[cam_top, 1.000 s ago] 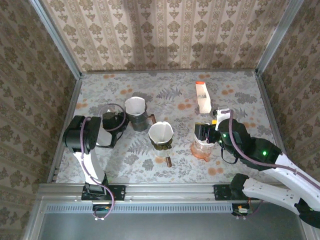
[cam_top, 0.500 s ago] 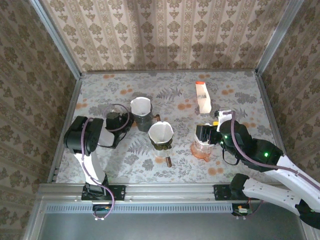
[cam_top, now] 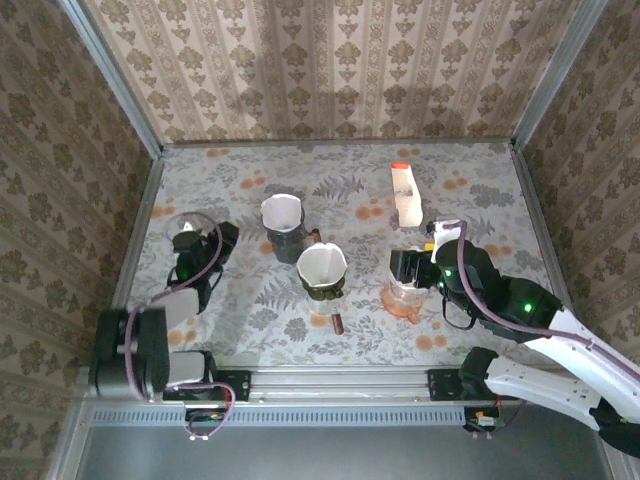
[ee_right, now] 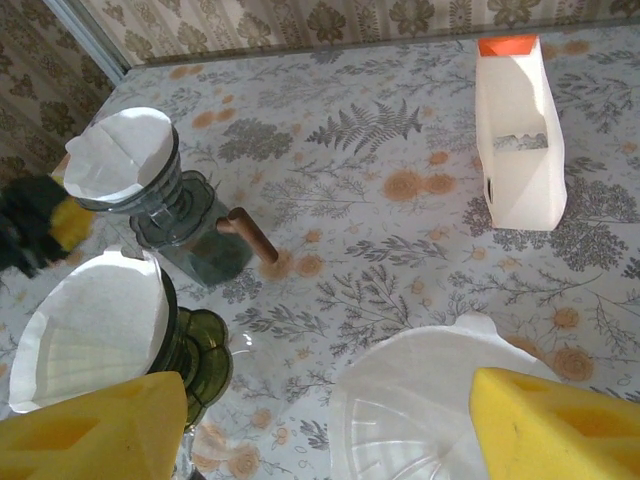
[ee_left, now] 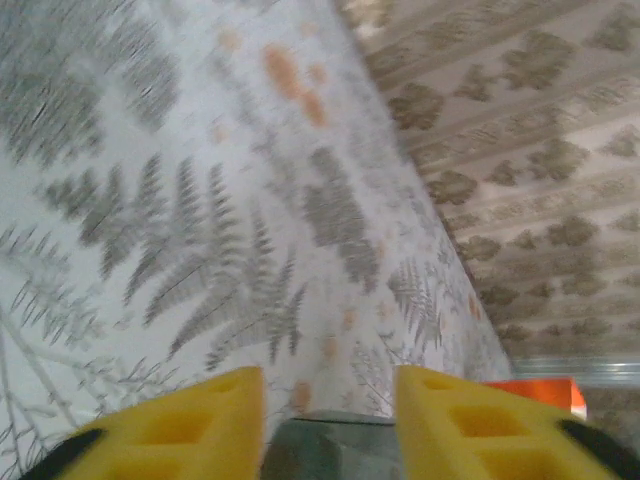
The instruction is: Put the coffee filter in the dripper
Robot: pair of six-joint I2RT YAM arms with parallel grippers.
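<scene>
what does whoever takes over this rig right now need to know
Grippers: left gripper open, empty, at the far left. Right gripper open, fingers above the third dripper, not gripping it.
Things: grey dripper and green dripper each hold a filter. Filter box stands at the back right.
Done: those two are filled.
Left: check the third dripper. It looks white inside, but I can't tell if that is a filter.

Three drippers (cam_top: 283, 243) (cam_top: 322, 290) (cam_top: 403, 304), one white carton (cam_top: 405, 196)

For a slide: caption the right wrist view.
Right gripper over the near dripper; two filter-lined drippers and a white carton beyond.
</scene>
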